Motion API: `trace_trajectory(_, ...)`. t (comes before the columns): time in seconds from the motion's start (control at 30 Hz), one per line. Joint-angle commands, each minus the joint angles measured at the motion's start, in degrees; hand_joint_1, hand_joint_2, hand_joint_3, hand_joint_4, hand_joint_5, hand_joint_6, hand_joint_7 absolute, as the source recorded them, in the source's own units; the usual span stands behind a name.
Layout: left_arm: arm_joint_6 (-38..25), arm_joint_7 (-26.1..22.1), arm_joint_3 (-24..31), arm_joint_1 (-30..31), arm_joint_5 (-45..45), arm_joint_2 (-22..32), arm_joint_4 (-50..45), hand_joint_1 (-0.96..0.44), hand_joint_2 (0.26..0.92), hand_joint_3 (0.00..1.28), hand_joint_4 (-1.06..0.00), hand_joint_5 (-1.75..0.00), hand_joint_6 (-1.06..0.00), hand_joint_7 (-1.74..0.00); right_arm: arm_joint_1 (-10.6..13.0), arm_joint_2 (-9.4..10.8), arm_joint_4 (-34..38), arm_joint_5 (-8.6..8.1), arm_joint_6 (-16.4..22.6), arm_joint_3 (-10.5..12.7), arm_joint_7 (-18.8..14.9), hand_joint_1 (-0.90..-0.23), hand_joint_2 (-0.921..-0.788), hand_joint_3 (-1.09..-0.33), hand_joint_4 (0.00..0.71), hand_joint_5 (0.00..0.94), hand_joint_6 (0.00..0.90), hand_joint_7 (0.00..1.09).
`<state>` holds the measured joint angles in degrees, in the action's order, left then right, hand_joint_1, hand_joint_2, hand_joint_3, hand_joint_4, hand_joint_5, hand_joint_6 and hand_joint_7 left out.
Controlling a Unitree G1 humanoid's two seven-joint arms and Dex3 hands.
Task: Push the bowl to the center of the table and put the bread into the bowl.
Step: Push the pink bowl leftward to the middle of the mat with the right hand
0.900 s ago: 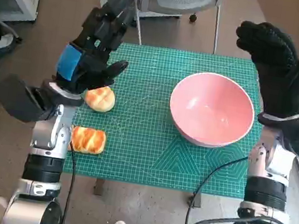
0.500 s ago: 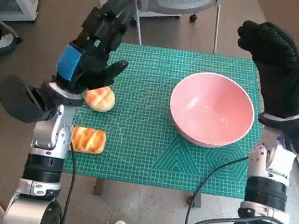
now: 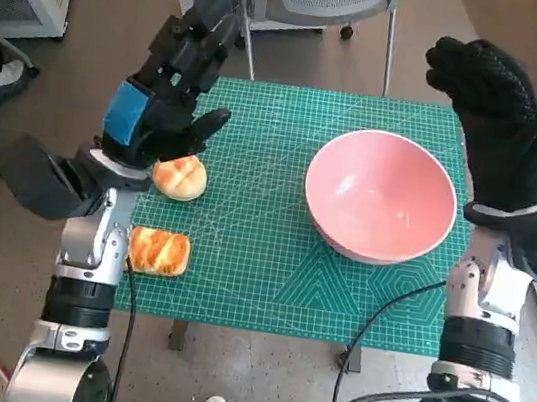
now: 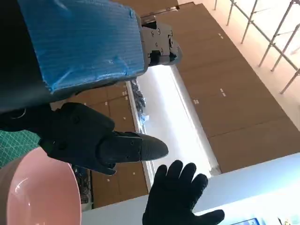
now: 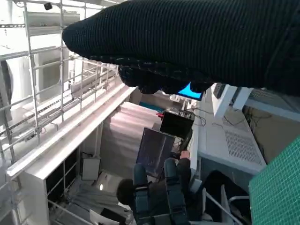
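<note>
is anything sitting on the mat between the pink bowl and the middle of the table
Nothing visible does. The pink bowl sits right of centre on the green mat, and the mat beside it toward the middle is bare. Both bread rolls lie at the far left edge.

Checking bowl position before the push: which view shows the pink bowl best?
Head view: the whole pink bowl shows, empty, on the green mat, right of centre. The left wrist view catches only part of its rim. The right wrist view shows none of it.
</note>
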<state>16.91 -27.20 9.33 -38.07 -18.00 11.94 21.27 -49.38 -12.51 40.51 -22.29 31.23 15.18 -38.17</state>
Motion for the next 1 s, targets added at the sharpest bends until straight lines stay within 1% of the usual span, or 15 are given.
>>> trace_trajectory(0.03,0.22,-0.02,-0.22,-0.61,0.44,0.04,0.09,-0.51,0.867,0.34,-0.01,0.0,0.0,-0.4,1.4,-0.04,-0.16,0.43,-0.69,-0.27,0.51,-0.652,-0.921,-0.567,0.311,0.001,0.441,0.0)
trace_trajectory(0.3,0.06,-0.13,-0.23,-0.58,0.45,0.22,0.09,-0.52,0.868,0.34,-0.02,-0.01,0.0,-0.4,1.41,-0.51,0.54,0.67,-0.15,-0.02,0.68,-0.652,-0.921,-0.567,0.31,0.0,0.438,0.0)
trace_trajectory(0.47,-0.06,-0.13,-0.23,-0.36,0.45,0.32,-0.24,-0.52,0.868,0.34,-0.02,-0.01,0.0,-0.4,0.61,-1.97,4.45,0.74,1.17,1.15,0.52,-0.651,-0.921,-0.574,0.303,0.0,0.425,0.0)
trace_trajectory(0.6,-0.21,-0.23,-0.08,-0.23,0.31,0.56,-0.45,-0.52,0.869,0.34,-0.02,-0.01,0.0,-0.4,-1.64,-4.41,12.53,0.92,2.37,2.92,1.06,-0.648,-0.921,-0.594,0.292,0.0,0.401,0.0)
trace_trajectory(0.7,-0.35,-0.27,0.0,-0.17,0.2,0.65,-0.61,-0.52,0.869,0.34,-0.02,-0.01,0.0,-0.4,-3.09,-5.54,17.7,1.23,2.78,3.91,2.2,-0.647,-0.921,-0.607,0.286,0.0,0.391,0.0)
trace_trajectory(0.8,-0.5,-0.23,0.06,-0.05,0.1,0.7,-0.89,-0.52,0.869,0.34,-0.02,-0.01,0.0,-0.4,-4.19,-6.55,22.92,2.68,2.78,4.47,5.93,-0.645,-0.921,-0.614,0.282,0.0,0.389,0.0)
trace_trajectory(0.83,-0.51,-0.21,0.06,-0.02,0.09,0.72,-0.95,-0.52,0.869,0.34,-0.02,-0.01,0.0,-0.4,-4.41,-6.77,24.13,3.13,2.83,4.56,6.89,-0.643,-0.921,-0.629,0.277,0.0,0.386,0.0)
trace_trajectory(1.0,-0.49,-0.13,0.08,0.11,0.07,0.72,-1.01,-0.52,0.869,0.34,-0.02,-0.01,0.0,-0.4,-4.68,-7.78,29.37,6.01,1.37,4.3,14.11,-0.641,-0.921,-0.669,0.251,0.0,0.368,0.0)
